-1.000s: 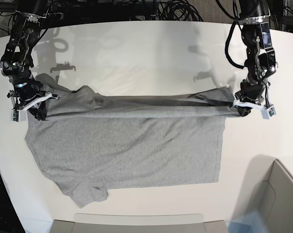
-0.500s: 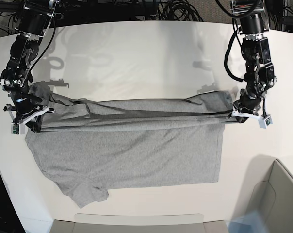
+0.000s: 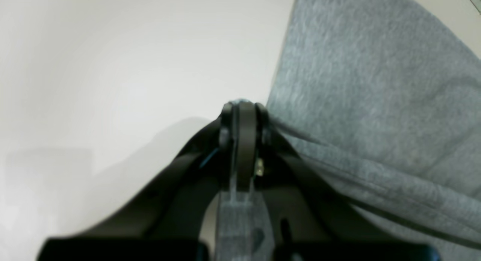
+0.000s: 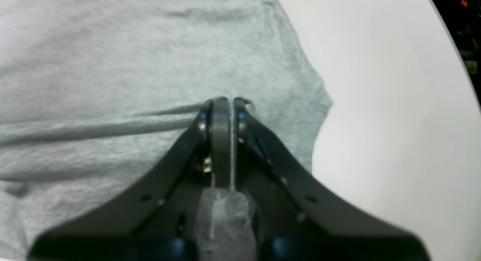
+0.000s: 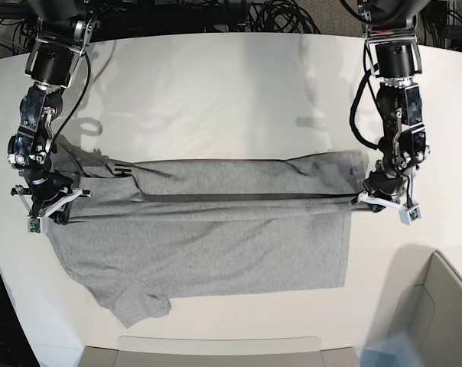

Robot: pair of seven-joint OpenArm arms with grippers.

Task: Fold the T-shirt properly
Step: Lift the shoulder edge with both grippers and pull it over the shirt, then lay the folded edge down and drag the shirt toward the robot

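Observation:
The heather-grey T-shirt [image 5: 208, 245] lies plain side up on the white table, its far part pulled taut between my two grippers. My left gripper [image 5: 369, 197] is shut on the shirt's edge at the right of the base view. In the left wrist view [image 3: 242, 105] its jaws stand closed with grey cloth [image 3: 368, 103] to their right. My right gripper [image 5: 47, 206] is shut on the shirt's edge at the left. In the right wrist view [image 4: 221, 101] its jaws are closed over the cloth [image 4: 112, 84]. A sleeve [image 5: 135, 306] lies at the front left. No lettering shows.
The white table [image 5: 231, 99] runs bare behind the shirt. A pale bin [image 5: 437, 313] stands at the front right corner and a grey tray edge [image 5: 216, 348] at the front. Black cables [image 5: 277, 15] hang behind the table's back edge.
Both grippers have moved toward the front of the table, carrying the shirt's held edge over the lower part. The folded-over band has widened and dropped lower.

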